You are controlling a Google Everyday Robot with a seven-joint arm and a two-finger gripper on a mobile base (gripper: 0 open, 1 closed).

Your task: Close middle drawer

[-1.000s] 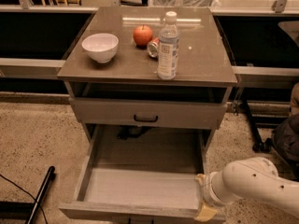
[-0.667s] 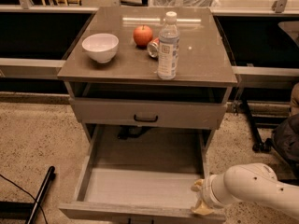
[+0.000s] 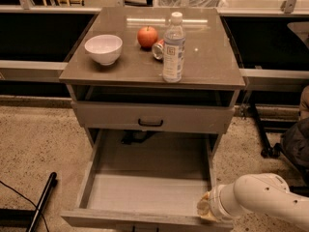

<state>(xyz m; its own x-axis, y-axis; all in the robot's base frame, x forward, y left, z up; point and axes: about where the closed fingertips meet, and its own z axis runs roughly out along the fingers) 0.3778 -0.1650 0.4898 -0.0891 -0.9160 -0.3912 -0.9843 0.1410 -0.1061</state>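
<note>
The middle drawer (image 3: 145,192) is pulled far out of the cabinet. Its pale bare inside shows, and its low front (image 3: 125,220) lies along the bottom edge of the camera view. Its handle is cut off by the frame edge. My gripper (image 3: 206,210), at the end of the white arm (image 3: 263,199), is at the drawer's front right corner, against the top of the front board. The drawer above (image 3: 152,117), with a dark handle (image 3: 150,123), is nearly shut.
On the cabinet top (image 3: 212,66) stand a white bowl (image 3: 103,48), a red apple (image 3: 147,36), a can lying down (image 3: 158,49) and a clear water bottle (image 3: 174,48). A black pole (image 3: 42,202) lies on the speckled floor at left. A dark chair base (image 3: 270,149) is at right.
My gripper has shifted a little to the left, onto the drawer's front right corner. The drawer has not visibly moved.
</note>
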